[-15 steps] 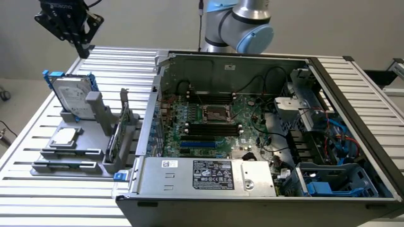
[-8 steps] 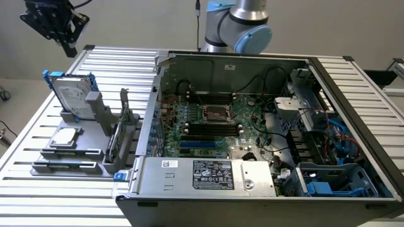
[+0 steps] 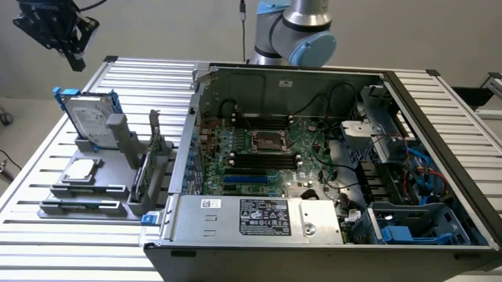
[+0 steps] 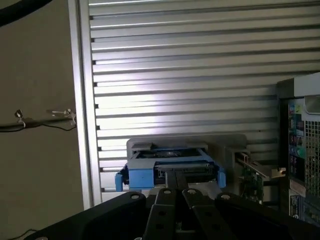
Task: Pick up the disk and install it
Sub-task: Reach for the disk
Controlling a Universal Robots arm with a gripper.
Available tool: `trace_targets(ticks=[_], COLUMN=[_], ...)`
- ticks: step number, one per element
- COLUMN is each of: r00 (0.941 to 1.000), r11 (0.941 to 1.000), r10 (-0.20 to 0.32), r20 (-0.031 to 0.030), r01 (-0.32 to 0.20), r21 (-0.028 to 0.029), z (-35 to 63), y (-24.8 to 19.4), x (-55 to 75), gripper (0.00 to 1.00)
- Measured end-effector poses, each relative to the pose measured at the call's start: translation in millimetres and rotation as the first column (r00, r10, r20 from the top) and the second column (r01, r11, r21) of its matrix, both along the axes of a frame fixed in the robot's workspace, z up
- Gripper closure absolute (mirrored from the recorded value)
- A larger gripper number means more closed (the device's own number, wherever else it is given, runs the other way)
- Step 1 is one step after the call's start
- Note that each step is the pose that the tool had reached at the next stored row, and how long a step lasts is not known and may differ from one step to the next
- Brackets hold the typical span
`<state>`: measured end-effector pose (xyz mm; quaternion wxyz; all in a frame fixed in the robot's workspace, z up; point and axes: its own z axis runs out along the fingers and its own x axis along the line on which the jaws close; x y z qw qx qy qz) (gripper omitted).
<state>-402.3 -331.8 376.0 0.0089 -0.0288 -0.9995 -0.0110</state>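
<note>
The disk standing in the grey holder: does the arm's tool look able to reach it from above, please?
Probably yes. The tool, fingers shut, hangs in open air above the disk, which stands upright in its grey holder with its top edge uncovered. Nothing shows between the two.

My pincer (image 3: 76, 60) is matt black. The disk (image 3: 88, 120) is silver-grey with a white label, framed in bright blue. The rack (image 3: 126, 138) under it is plain grey, and the table (image 3: 35, 182) is silver, striped with ribbed slats. Toward the exterior view's right, the motherboard (image 3: 267, 147) is green, the power supply (image 3: 259, 218) is pale silver with a white label, and the bay bracket (image 3: 415, 226) is blue.
</note>
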Motion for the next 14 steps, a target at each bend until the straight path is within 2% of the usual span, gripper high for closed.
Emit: trace_targets(ticks=[11, 14], r00=[0.9992, 0.9991], r11=[0.9990, 0.9988], r10=[0.041, 0.043], r20=[-0.0005, -0.0004], r01=[-0.041, -0.043], r21=[-0.0213, -0.0219], z=[-4.6, -4.7], y=[6.6, 7.2], x=[-19.7, -22.7], gripper=[0.89, 0.89])
